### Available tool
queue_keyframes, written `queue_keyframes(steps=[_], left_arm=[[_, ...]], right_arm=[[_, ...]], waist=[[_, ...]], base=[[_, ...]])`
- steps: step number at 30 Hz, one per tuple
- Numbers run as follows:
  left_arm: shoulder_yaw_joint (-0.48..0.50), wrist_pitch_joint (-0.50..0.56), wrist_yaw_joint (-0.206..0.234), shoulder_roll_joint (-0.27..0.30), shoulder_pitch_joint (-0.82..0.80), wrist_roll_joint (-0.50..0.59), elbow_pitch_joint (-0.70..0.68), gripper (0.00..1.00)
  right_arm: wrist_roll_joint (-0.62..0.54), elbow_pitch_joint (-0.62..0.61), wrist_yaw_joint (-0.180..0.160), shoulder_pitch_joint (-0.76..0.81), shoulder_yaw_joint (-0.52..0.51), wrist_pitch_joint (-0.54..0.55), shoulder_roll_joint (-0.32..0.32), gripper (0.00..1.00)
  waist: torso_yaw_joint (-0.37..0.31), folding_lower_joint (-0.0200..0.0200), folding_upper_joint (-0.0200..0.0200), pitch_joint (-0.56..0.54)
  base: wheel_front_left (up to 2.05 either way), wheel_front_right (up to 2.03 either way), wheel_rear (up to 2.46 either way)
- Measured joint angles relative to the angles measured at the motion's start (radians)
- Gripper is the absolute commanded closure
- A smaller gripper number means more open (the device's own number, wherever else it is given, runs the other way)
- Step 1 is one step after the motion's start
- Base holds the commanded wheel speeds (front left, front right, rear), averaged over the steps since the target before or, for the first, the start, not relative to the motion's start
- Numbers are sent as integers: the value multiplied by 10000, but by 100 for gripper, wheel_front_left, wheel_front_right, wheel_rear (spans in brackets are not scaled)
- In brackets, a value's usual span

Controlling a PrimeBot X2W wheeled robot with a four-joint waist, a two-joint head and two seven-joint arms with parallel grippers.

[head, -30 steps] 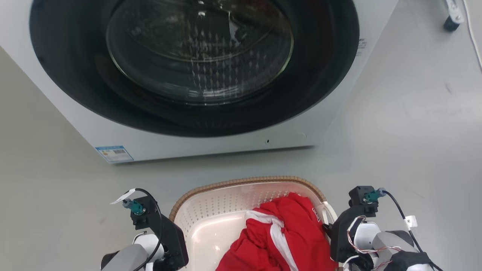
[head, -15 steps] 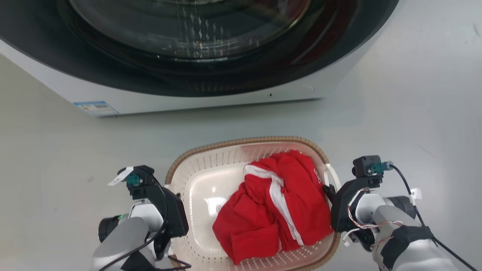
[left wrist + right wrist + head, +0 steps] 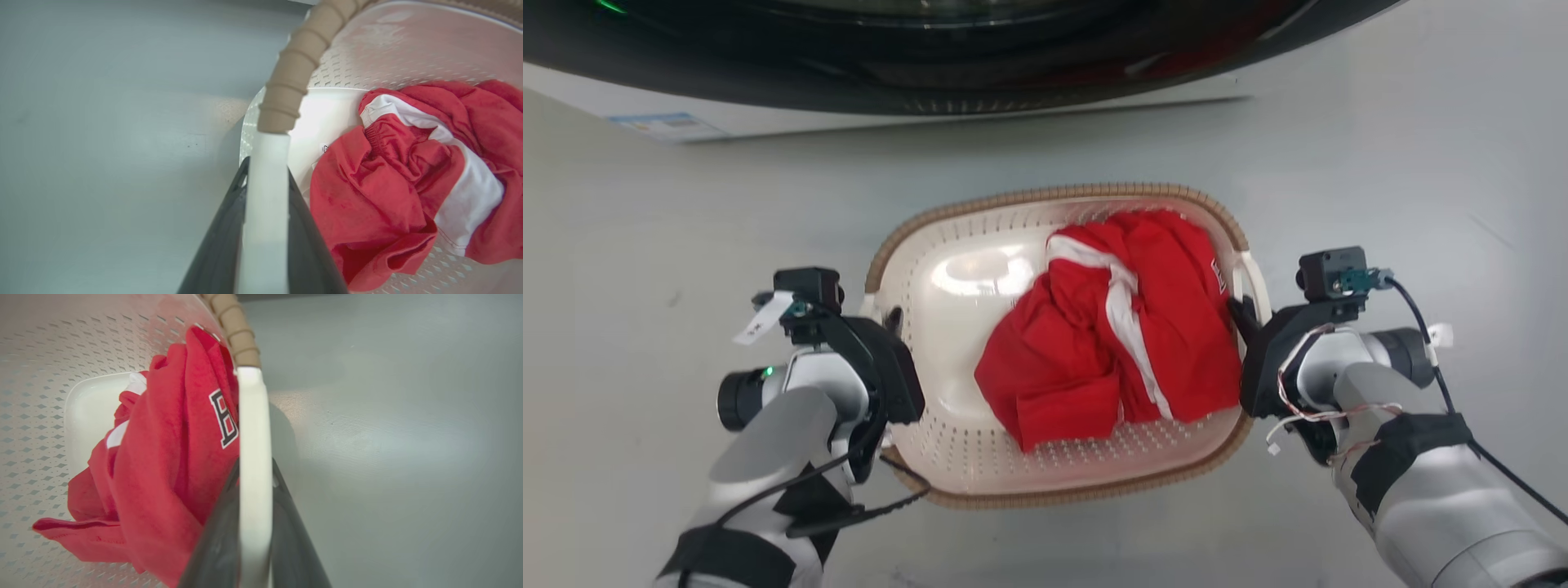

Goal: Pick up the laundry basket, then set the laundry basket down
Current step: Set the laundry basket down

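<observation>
The left arm's fingers (image 3: 220, 245) are clamped on the white loop handle (image 3: 265, 196) at the left end of the laundry basket (image 3: 1045, 193). The basket sits level between the two arms, over the grey floor (image 3: 1380, 163) in front of the washing machine (image 3: 931, 49); whether its base is clear of the floor is hard to tell. That handle is thin and smooth, so it could slide or twist between the fingers if the arm tilts. A black cable (image 3: 890, 506) from the left arm runs just beside the near-left rim and might catch on it as the basket goes down. The red garment (image 3: 1127, 327) is bunched toward the right side, reaching up to the rim there, so the load probably pulls harder on that end. If the arms move at different speeds, the basket could tip and the cloth could spill over the edge. The right arm's fingers (image 3: 294, 547) are closed on the right handle (image 3: 254, 457), with the cloth pressing close beside them; a fold caught in that grip could weaken the hold or get dragged out on release.
</observation>
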Motion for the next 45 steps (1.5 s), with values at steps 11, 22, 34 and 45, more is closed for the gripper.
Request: queue_keyframes(steps=[11, 22, 34, 45], left_arm=[[-6, -683, -94, 12, -791, 299, 102, 100], [-107, -849, -280, -40, -1028, 362, 437, 100], [-209, -834, -550, -52, -1182, 366, 708, 0], [-244, -688, -706, -171, -1308, 334, 779, 0]], right_arm=[[-79, 128, -159, -606, -4, -614, -4, 100], [-96, 454, -157, -839, 94, -838, 65, 100], [-207, 652, -67, -959, 272, -980, 107, 76], [-276, 696, 25, -1086, 399, -1223, 123, 0]], waist=[[-33, 0, 0, 1526], [-36, -3, 0, 1815], [-8, -3, -1, 1849], [60, -2, -2, 1790]], base=[[0, 0, 0], [0, 0, 0], [0, 0, 0], [0, 0, 0]])
